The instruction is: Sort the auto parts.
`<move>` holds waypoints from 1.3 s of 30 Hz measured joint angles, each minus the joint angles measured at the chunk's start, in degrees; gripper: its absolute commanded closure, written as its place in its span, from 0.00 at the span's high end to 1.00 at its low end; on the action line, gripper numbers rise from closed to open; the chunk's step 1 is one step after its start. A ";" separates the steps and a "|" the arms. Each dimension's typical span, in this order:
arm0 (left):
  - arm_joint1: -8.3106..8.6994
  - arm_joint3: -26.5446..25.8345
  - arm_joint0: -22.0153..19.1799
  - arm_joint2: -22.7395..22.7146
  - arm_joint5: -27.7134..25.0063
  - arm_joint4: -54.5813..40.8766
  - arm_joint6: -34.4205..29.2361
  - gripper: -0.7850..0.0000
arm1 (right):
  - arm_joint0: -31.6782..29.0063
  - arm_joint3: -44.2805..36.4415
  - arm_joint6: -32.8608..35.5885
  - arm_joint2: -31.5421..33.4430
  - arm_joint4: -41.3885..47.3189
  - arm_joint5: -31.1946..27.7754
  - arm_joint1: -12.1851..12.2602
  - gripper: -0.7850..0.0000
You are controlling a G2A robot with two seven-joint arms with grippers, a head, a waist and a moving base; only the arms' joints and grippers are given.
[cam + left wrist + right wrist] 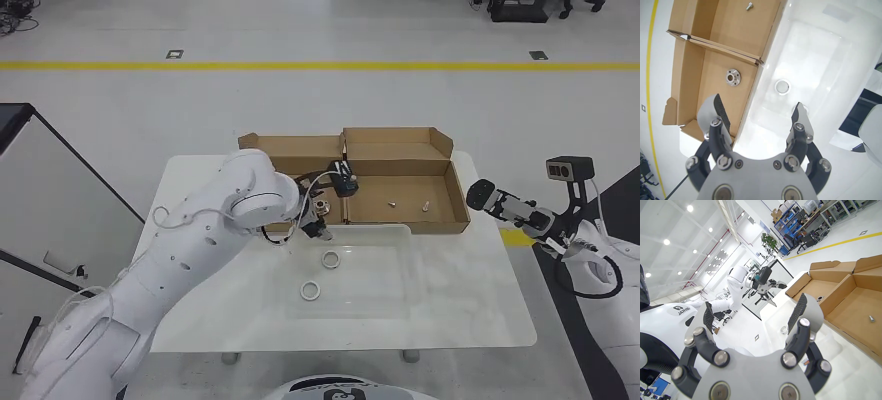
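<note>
White table, yellow floor line | cardboard box | left pincer wide | right pincer wide

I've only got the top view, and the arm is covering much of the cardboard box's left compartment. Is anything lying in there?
Observer: Yes. The left wrist view shows one round metal flange flat on the floor of the left compartment.
Operator: Is that arm carrying anything?
Observer: No. The left end effector is open, with nothing between its fingers.
Operator: And the other arm?
Observer: The right end effector is open and empty too.
</note>
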 measured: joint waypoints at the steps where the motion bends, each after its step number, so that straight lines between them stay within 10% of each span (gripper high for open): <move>1: 0.50 -1.20 0.24 0.18 0.37 -0.43 -0.36 0.87 | 0.00 0.00 0.00 0.00 0.00 0.00 0.00 1.00; 11: 1.74 -3.21 -2.37 6.62 1.61 -4.27 -1.57 0.82 | 0.00 0.00 0.00 0.00 0.00 0.00 0.00 1.00; 39: -7.77 13.72 -10.87 24.00 -0.37 0.38 2.72 0.60 | 0.00 0.00 0.00 0.00 0.00 0.00 0.00 1.00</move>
